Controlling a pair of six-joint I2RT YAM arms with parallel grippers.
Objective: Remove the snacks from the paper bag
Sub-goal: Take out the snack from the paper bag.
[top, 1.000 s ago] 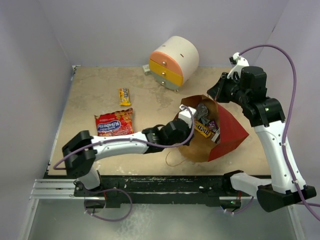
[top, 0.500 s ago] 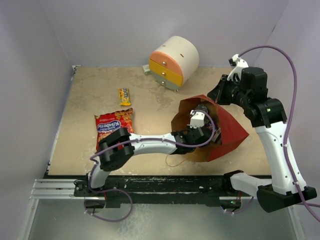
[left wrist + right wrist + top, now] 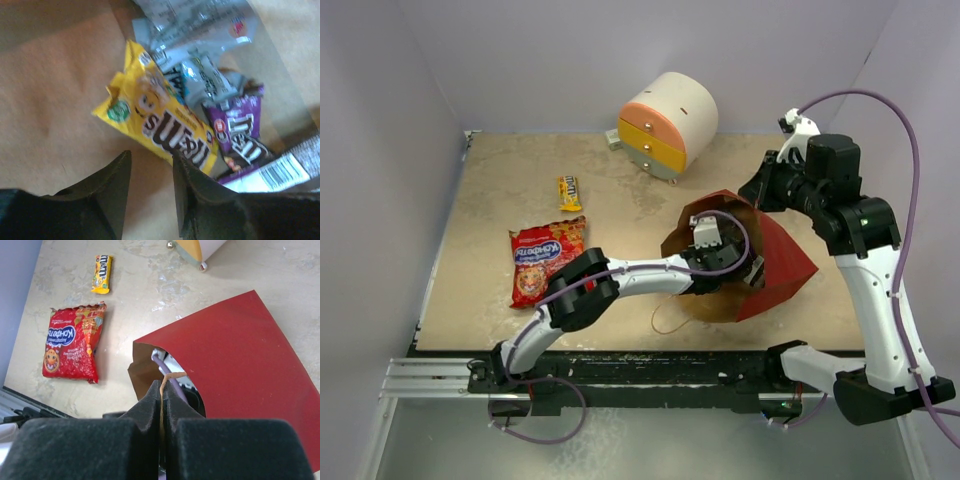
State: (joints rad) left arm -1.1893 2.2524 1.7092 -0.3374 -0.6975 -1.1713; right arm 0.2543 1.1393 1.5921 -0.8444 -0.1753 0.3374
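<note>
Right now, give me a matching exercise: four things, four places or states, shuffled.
Things
1. red crisp packet
2. purple candy packet
3. right gripper
4. left gripper

Places or states
A. shut on the string handle of the paper bag
B. flat on the table, outside the bag
C. lying inside the bag among other packets
D. open, reaching into the bag, just short of the yellow candy packet

Pairs: 1-B, 2-C, 3-A, 4-D
</note>
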